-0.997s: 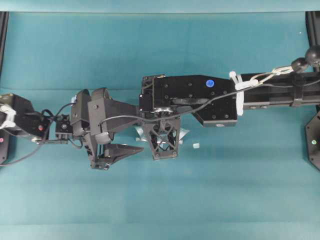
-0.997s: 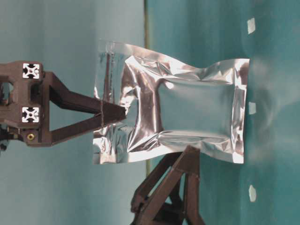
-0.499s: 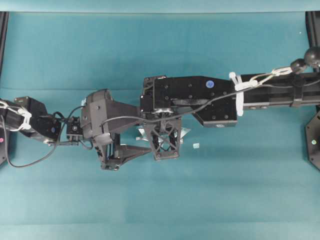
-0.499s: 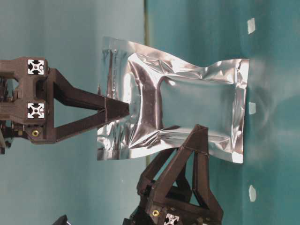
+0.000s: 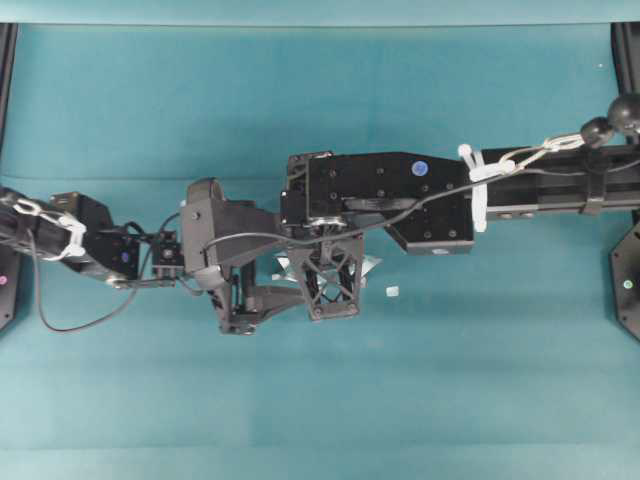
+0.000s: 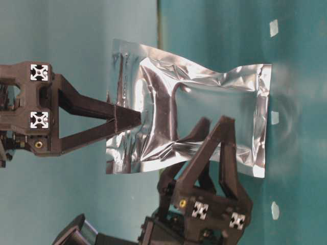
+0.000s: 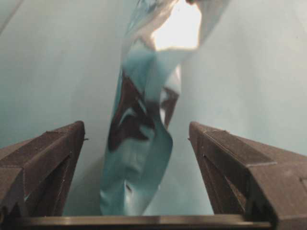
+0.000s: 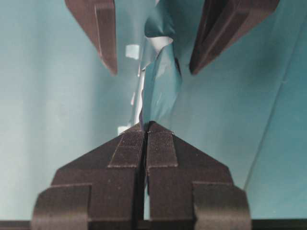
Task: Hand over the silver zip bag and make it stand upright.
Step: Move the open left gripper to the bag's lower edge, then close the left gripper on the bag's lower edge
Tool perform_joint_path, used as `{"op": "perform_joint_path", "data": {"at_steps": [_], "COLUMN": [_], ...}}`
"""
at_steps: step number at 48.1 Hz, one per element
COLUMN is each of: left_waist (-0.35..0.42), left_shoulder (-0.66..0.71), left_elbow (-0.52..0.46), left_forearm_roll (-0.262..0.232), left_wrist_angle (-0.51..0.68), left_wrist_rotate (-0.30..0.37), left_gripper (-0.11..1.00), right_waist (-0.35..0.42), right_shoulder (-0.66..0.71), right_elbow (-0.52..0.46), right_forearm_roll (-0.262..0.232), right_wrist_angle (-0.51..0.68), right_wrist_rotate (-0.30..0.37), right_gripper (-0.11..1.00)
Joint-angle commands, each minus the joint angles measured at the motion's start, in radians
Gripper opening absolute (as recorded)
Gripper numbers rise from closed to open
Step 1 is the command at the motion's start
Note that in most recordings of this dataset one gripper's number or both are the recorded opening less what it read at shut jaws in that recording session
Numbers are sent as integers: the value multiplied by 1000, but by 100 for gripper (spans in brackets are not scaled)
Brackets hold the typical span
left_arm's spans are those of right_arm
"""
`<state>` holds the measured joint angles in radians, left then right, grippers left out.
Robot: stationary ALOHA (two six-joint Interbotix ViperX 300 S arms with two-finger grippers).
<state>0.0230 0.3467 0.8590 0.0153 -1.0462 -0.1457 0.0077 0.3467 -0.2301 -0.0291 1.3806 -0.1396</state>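
Note:
The silver zip bag [image 6: 204,112] hangs upright over the teal table [image 5: 450,380], with its bottom edge at or just above the cloth. My right gripper [image 6: 137,118] points down and is shut on the bag's top zip strip; in the right wrist view [image 8: 145,127] the foil [image 8: 160,81] runs out from between the closed pads. My left gripper [image 6: 214,122] is open, one finger on each side of the bag's side edge, not touching it. In the left wrist view the bag [image 7: 144,143] stands between the spread fingers [image 7: 48,158]. From overhead only slivers of foil [image 5: 370,265] show under the right gripper [image 5: 330,258]; the left gripper [image 5: 290,295] reaches in from the left.
A small white bit [image 5: 392,291] lies on the cloth just right of the bag, and several more show in the table-level view [image 6: 274,28]. Black frame posts [image 5: 628,280] stand at the table's right and left edges.
My left gripper has moved right toward the bag and its open fingers now straddle the bag's edge. The right gripper and the bag have barely moved.

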Motion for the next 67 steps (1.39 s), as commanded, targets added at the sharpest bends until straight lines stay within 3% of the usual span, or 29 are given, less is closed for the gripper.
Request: {"op": "perform_joint_path", "data": {"at_steps": [1, 27, 32, 43, 67], "left_waist": [5, 11, 11, 11, 9], "left_shoulder": [11, 44, 44, 44, 46], "left_elbow": [-31, -54, -60, -51, -51], "left_forearm_roll": [2, 2, 2, 2, 2], "left_wrist_angle": [-11, -2, -2, 6, 25], "left_wrist_rotate": [2, 2, 2, 12, 12], "left_gripper": [94, 81, 69, 25, 24], "right_waist": [3, 0, 0, 0, 0], "right_shoulder": [-17, -18, -18, -18, -18], "right_elbow": [-6, -6, -6, -5, 8], "right_forearm_roll": [2, 3, 3, 2, 3], "right_wrist_angle": [2, -2, -2, 0, -5], "right_wrist_rotate": [-3, -2, 0, 0, -3], "right_gripper": [-1, -1, -1, -1, 0]}}
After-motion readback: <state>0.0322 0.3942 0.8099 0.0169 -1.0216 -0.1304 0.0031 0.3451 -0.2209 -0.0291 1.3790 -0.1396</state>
